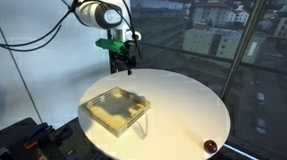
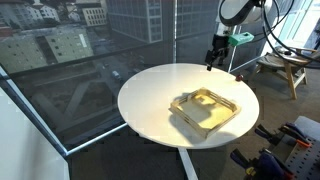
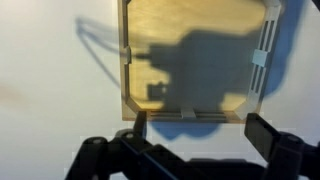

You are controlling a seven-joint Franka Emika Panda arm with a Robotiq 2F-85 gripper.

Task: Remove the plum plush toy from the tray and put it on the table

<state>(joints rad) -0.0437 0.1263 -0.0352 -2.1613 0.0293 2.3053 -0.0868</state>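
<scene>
The tray (image 1: 115, 110) is a shallow, pale yellowish square lying on the round white table (image 1: 175, 108), and it looks empty in every view. It also shows in an exterior view (image 2: 205, 108) and in the wrist view (image 3: 195, 55). The plum plush toy (image 1: 210, 145), a tiny dark reddish ball, sits on the tabletop near its rim, far from the tray. I cannot make it out in the wrist view. My gripper (image 1: 122, 59) hangs high above the tray, near its edge, open and empty. It also shows in an exterior view (image 2: 214, 58) and in the wrist view (image 3: 200, 135).
Large windows with a city view surround the table. Dark equipment (image 1: 27, 147) stands low beside the table, and a wooden stool (image 2: 285, 68) stands behind the arm. The table (image 2: 160, 95) has bare top around the tray.
</scene>
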